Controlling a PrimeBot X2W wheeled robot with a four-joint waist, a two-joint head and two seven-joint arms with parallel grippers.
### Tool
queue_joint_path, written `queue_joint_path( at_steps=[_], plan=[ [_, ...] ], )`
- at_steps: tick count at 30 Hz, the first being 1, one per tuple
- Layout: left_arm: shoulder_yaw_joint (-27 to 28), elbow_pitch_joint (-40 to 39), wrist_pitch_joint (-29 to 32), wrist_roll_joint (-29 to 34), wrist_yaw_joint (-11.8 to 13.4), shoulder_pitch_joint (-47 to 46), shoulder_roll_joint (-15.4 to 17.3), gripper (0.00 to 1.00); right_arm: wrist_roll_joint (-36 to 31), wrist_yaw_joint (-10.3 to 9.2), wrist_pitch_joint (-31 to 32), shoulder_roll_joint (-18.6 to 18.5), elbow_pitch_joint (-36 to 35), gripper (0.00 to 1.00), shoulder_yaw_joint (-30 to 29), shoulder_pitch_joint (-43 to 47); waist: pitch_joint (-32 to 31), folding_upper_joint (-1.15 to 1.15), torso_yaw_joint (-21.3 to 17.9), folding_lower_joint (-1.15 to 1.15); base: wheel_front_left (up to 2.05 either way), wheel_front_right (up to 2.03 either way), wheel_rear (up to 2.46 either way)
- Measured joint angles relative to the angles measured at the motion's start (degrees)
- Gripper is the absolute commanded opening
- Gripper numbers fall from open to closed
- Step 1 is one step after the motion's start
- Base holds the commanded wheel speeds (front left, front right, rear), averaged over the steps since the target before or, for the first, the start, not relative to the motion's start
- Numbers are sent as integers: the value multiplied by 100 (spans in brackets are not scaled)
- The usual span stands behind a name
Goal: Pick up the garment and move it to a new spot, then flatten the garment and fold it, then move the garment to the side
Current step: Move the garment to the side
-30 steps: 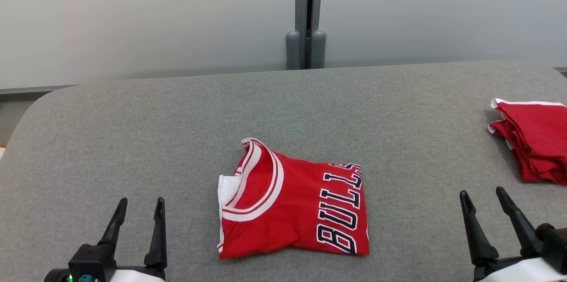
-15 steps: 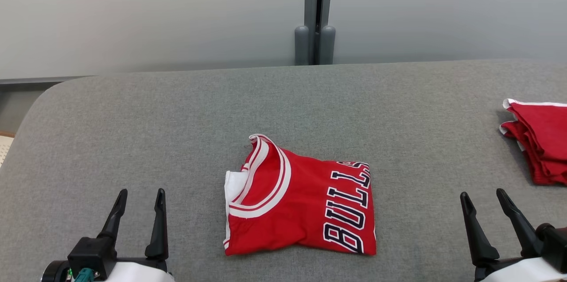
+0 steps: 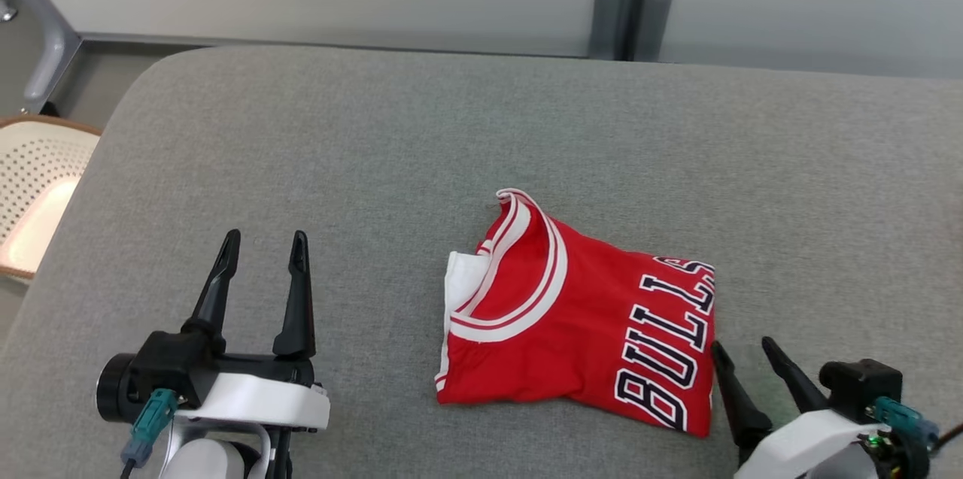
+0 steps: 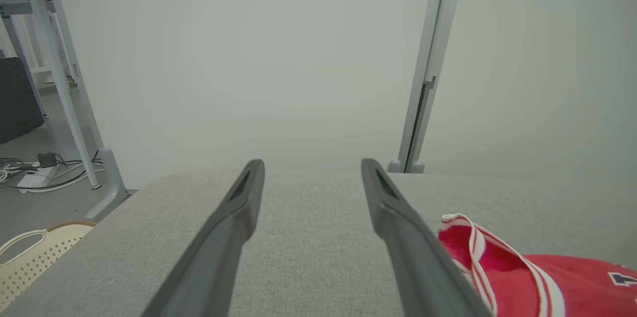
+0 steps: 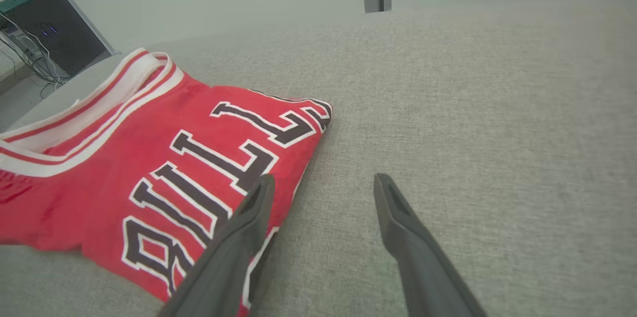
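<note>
The garment (image 3: 579,328) is a red jersey with white trim and dark BULLS lettering, folded into a rough square on the grey cushioned surface (image 3: 391,140). My left gripper (image 3: 263,242) stands open well to the garment's left, nothing between its fingers. My right gripper (image 3: 743,347) is open just off the garment's right edge. In the right wrist view the garment (image 5: 149,158) lies at the left, and the left finger (image 5: 244,222) overlaps its lettered edge. The left wrist view catches the garment's collar (image 4: 497,262) at the lower right, beside my open left gripper (image 4: 312,165).
A pale perforated basket (image 3: 34,193) sits off the surface's left edge. A grey wall with a vertical post (image 3: 632,5) runs behind the surface. Cables (image 4: 35,170) and a frame leg (image 4: 79,108) stand on the floor at the left.
The camera has swung left, so the garment sits further right in the picture and the red pile at the right edge has gone out of view. Both grippers stay open.
</note>
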Motion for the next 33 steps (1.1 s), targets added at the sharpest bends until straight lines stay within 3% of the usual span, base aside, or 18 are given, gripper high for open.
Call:
queue_joint_path(
  at_steps=[4,5,6,7,12,19,27,33],
  plan=[
    [-23,29,-44,1,-31,-175,-55,100,238,0,21,46,635,100,293,-421,219,0,184,0,0,0,0],
    [-19,30,-49,1,-43,-205,-63,100,296,0,33,48,758,84,331,-492,265,0,220,0,0,0,0],
    [-15,31,-52,2,-51,-237,-66,100,347,0,29,44,856,84,361,-567,309,0,251,0,0,0,0],
    [-4,27,-66,5,-56,-258,-67,100,400,0,33,40,936,0,415,-640,347,0,276,0,0,0,0],
    [92,-24,-75,53,-65,-280,-62,100,423,8,-66,-69,1116,0,648,-854,444,0,244,0,0,0,0],
    [226,-149,-83,171,-55,-275,-42,100,361,26,-376,-216,1207,0,809,-1059,490,0,-160,0,0,0,0],
    [330,-325,-85,275,-114,-371,94,100,261,7,-495,-732,1044,0,1121,-1454,582,0,-1062,0,0,0,0],
    [290,-521,-33,381,-149,-573,258,100,296,7,-450,-1426,788,0,1450,-2012,732,0,-1849,0,0,0,0]
  ],
)
